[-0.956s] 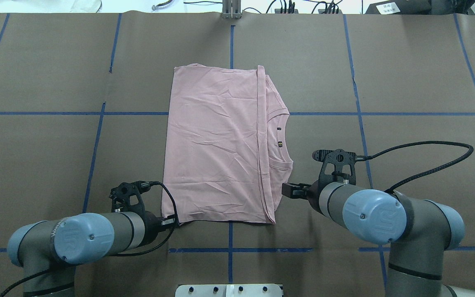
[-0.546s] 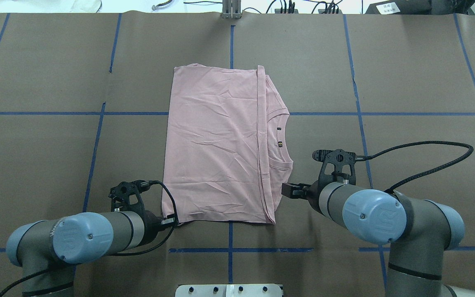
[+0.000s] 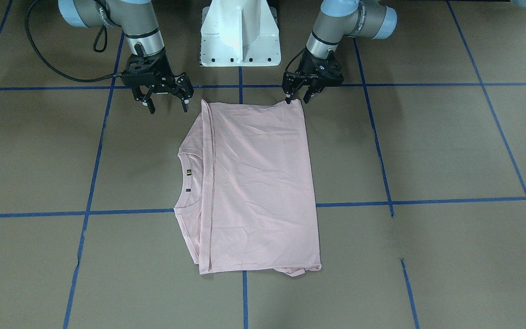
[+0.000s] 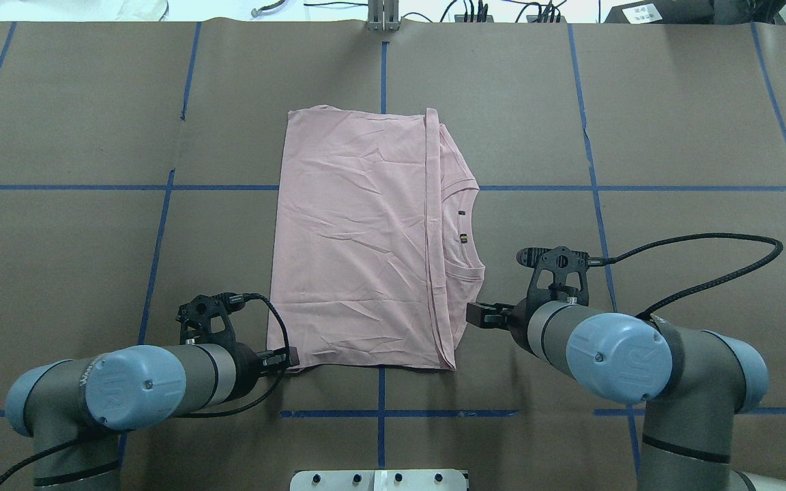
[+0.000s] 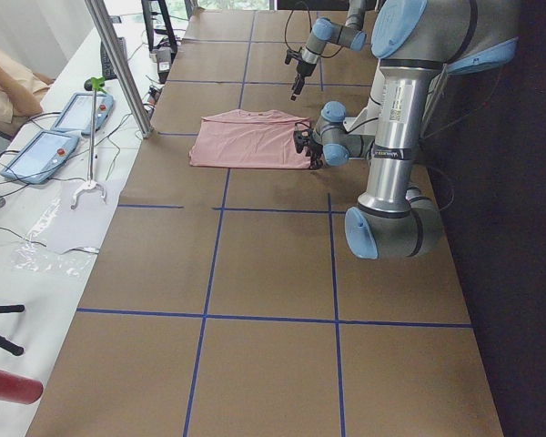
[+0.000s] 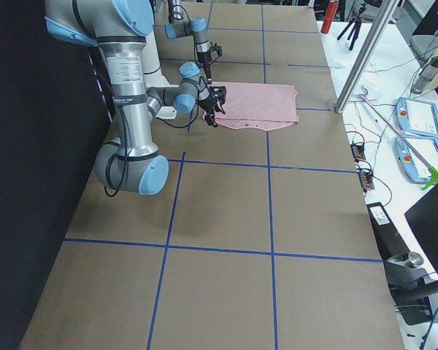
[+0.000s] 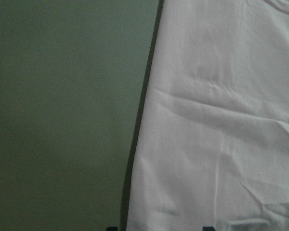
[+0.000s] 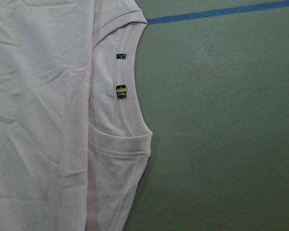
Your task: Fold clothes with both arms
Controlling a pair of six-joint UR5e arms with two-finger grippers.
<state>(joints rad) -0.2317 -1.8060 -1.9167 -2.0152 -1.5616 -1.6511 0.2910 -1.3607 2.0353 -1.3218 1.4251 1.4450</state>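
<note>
The light pink T-shirt (image 4: 359, 239) lies flat on the brown table, folded into a rectangle, with its plain side up and no print showing. Its ribbed collar (image 3: 185, 178) points toward the robot's right and runs down near the right wrist view's middle. My left gripper (image 3: 297, 98) is open and stands low over the shirt's near left corner (image 4: 289, 356). The left wrist view shows the shirt's edge (image 7: 139, 120) between the fingertips. My right gripper (image 3: 167, 107) is open and empty, beside the shirt's near right corner (image 4: 480, 315), apart from the cloth.
The white pedestal base (image 3: 240, 32) stands between the arms at the near edge. Blue tape lines (image 4: 379, 412) grid the brown table. The right arm's black cable (image 4: 707, 239) loops out to the right. Tablets and wires lie on a side bench (image 5: 36, 155).
My left gripper has shifted slightly at the shirt's near left corner, and its wrist has turned a little. The right arm and the shirt have not moved.
</note>
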